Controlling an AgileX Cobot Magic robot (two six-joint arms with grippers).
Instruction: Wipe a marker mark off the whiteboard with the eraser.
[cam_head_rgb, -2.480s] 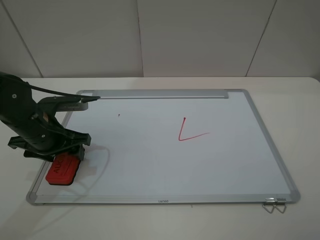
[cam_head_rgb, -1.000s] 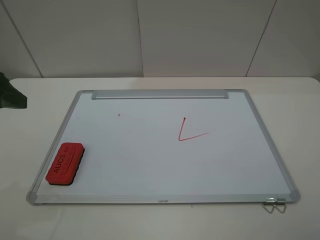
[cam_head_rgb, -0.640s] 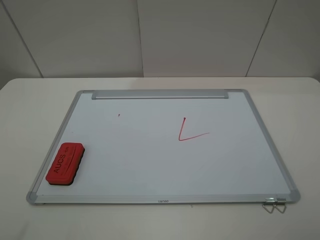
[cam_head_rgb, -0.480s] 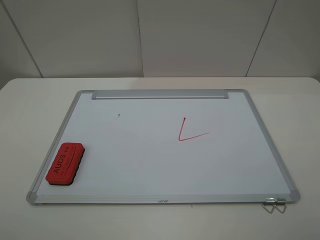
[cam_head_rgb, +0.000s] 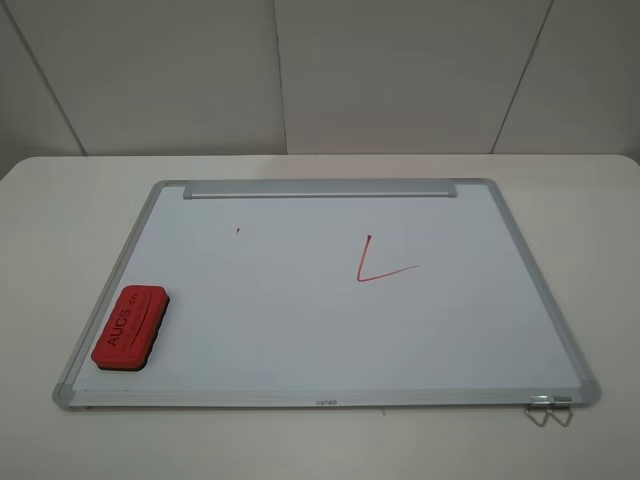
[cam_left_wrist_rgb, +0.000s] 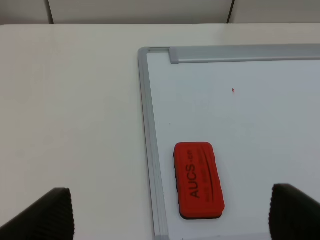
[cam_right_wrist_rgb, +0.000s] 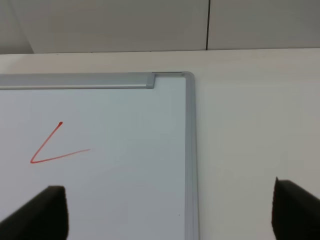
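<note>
The whiteboard (cam_head_rgb: 330, 400) lies flat on the table, its silver tray strip (cam_head_rgb: 320, 189) along the far edge. The red eraser (cam_head_rgb: 130, 327) rests on the board's near left corner, with nothing holding it. No letter "K" mark shows anywhere on the board. In the left wrist view the eraser (cam_left_wrist_rgb: 198, 180) lies ahead of my left gripper (cam_left_wrist_rgb: 170, 215), which is open and well clear of it. My right gripper (cam_right_wrist_rgb: 172, 210) is open, facing the board's far right corner (cam_right_wrist_rgb: 186, 76) from a distance. Neither gripper appears in the exterior view.
A red "L"-shaped mark (cam_head_rgb: 380, 262) sits right of the board's middle, also visible as the mark (cam_right_wrist_rgb: 52, 147) in the right wrist view. A tiny red dot (cam_head_rgb: 238, 230) lies at the far left. Metal clips (cam_head_rgb: 548, 410) hang off the near right corner.
The left arm, which stood over the eraser 2.5 s ago, has drawn back to the left and out of the exterior view. The eraser stays on the board.
</note>
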